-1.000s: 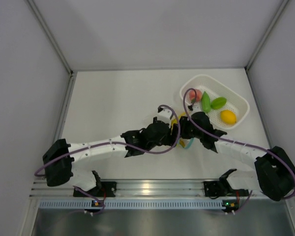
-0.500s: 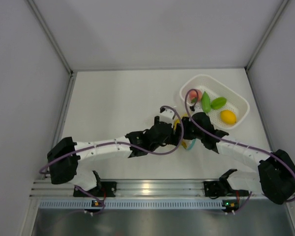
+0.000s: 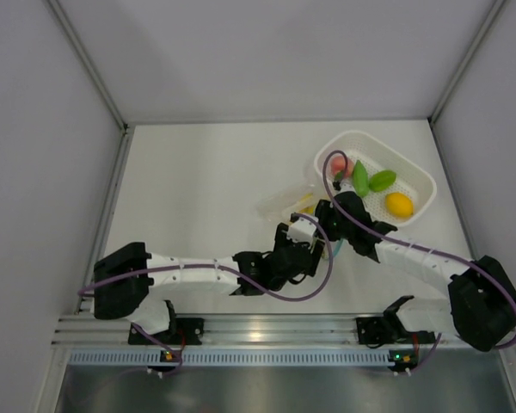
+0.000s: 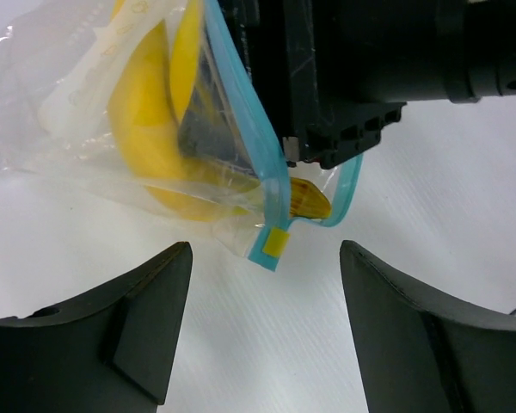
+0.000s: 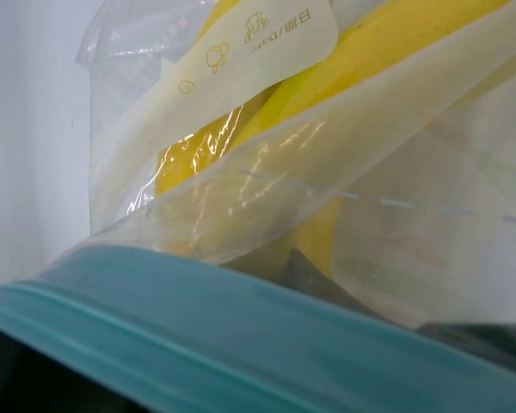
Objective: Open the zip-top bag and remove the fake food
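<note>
The bag (image 4: 52, 103), holding a banana (image 4: 142, 129), is lying on the table (image 3: 198, 189) near the basket (image 3: 354, 133). The right gripper (image 4: 292, 146) is pinching its blue zip strip (image 4: 241, 103). The left gripper (image 4: 265, 284) is hovering just short of the mouth, jaws spread and empty.

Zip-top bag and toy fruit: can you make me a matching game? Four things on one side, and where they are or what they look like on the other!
Things:
1. banana bunch
2. round yellow fruit
3. left end effector
4. zip strip

Places, colours, states:
A. in the white basket
B. open, holding nothing
C. inside the zip-top bag
D. blue-green

Pairs: 1-C, 2-A, 3-B, 4-D
</note>
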Controlling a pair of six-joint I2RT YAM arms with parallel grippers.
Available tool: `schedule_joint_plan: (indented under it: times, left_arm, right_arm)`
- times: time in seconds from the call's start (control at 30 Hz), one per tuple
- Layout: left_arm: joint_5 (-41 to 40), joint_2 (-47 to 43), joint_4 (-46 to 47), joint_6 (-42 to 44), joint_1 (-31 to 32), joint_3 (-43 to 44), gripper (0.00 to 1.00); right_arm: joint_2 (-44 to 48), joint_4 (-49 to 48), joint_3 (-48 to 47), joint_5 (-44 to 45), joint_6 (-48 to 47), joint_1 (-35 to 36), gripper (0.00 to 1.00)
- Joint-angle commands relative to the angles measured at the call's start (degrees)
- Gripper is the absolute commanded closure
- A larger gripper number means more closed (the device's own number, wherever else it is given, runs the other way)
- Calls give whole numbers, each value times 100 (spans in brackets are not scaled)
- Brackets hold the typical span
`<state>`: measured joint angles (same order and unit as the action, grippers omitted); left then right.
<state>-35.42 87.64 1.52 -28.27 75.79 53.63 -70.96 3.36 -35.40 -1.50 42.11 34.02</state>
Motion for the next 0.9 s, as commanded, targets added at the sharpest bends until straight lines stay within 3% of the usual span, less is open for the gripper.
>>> schedule_joint_plan:
  times: [0.0,0.2,0.37,0.87]
  left_arm:
    - [-614,-54,490,-37,6,-45,25]
    - [-1380,157,498,-152,15,51,29]
    - [-1231,482,507,-73,15,306,34]
    - [-967,237,578,-556,76,139,30]
  right_arm:
    - [20,-19,-161,18,157,70,68]
    - [240,16,-169,-246,245,70,68]
    - [390,16,-160,-290,368,87,68]
    - [118,-177,-73,-88,430,78,68]
